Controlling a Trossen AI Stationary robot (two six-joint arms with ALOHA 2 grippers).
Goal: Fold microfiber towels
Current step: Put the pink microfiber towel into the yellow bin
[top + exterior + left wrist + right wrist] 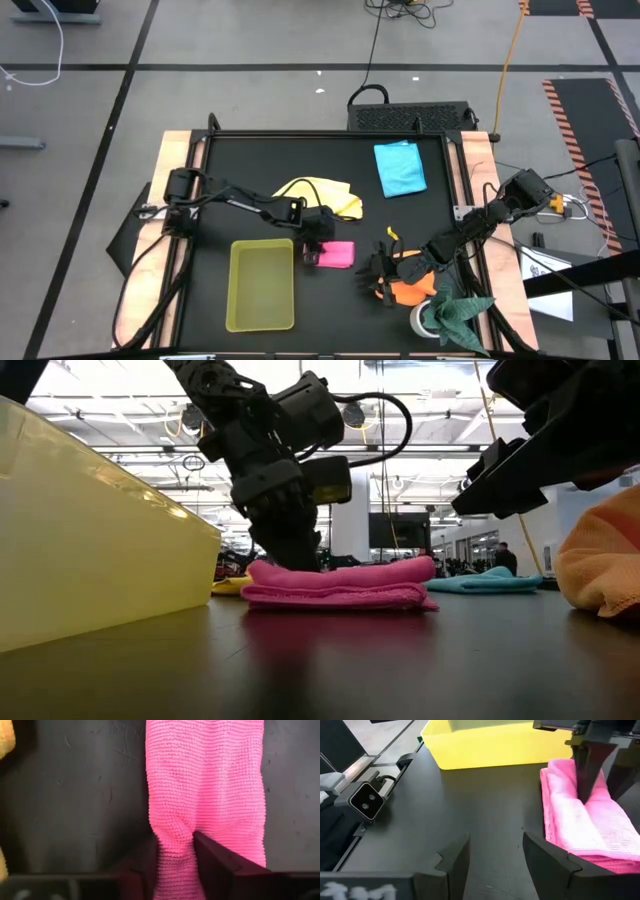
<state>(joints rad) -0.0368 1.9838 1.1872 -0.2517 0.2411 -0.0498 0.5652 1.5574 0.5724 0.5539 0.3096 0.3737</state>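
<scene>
Beside the tray (262,285), the folded pink towel (337,254) is pinched at its edge by the left gripper (176,851). Right gripper (496,854) is held nearby, jaws spread. If tugged sideways, the fold could be undone.

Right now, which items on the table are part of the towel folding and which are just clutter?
Job items:
pink towel, pinched by the left gripper
yellow towel
orange towel
light blue towel

Lying about:
yellow-green tray
green plant in a white pot
</scene>
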